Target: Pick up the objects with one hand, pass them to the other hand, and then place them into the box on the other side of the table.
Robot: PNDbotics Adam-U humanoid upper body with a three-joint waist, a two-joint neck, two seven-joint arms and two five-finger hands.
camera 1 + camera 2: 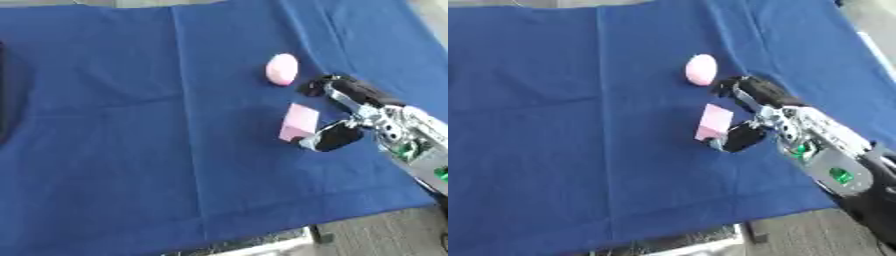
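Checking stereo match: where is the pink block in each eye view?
Left eye view: the pink block sits right of centre, on the blue cloth, beside the thumb of the right hand.
Right eye view: the same block sits nearer the centre, again at the right hand.
Shared landmark: the pink egg-shaped object lies just beyond the block in both views.
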